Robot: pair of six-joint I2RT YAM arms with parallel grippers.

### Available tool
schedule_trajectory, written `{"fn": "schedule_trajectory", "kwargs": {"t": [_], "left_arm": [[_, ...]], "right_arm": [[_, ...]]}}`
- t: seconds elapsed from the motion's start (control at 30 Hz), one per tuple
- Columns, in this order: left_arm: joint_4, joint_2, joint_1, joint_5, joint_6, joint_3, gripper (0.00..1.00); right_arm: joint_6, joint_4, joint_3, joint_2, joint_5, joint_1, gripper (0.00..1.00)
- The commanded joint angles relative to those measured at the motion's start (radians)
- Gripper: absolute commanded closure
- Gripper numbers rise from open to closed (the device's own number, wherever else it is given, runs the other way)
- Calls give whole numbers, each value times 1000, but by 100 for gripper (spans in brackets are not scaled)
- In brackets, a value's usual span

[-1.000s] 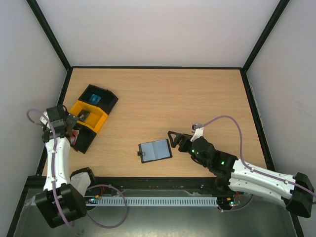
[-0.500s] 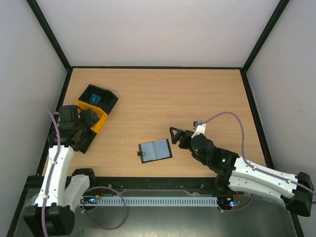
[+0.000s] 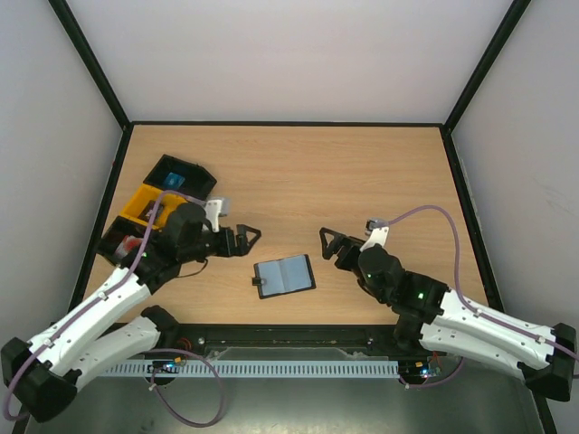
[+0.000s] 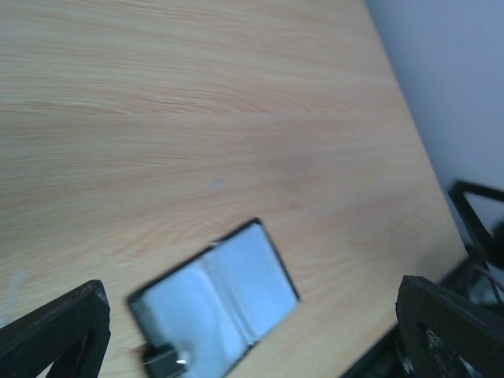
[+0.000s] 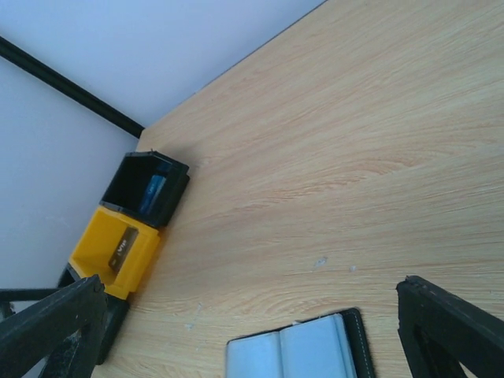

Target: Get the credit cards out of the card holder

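A light wooden tabletop is enclosed by white walls and a black frame. One card holder is found lying open at lower centre, between the left gripper and right gripper, both spread wide and empty. Three trays are counted at upper left, two black and one yellow tray; print on its dark card cannot be read.

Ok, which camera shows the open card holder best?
Top external: the card holder lies open, whole and sharp, both inner faces visible. Left wrist shows it close but blurred; right wrist cuts it off at the bottom edge.
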Motion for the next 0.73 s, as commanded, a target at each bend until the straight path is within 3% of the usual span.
{"fn": "schedule_trajectory", "kwargs": {"t": [0.0, 0.1, 0.37, 0.7], "left_arm": [[142, 5, -145, -63, -21, 12, 0], [163, -8, -194, -102, -12, 27, 0], [202, -117, -198, -167, 7, 38, 0], [200, -216, -198, -229, -17, -24, 0]], "right_arm": [[31, -78, 59, -48, 56, 0, 2], [14, -98, 79, -78, 62, -1, 2], [-70, -165, 184, -116, 68, -1, 2], [-17, -111, 97, -142, 9, 1, 2]]}}
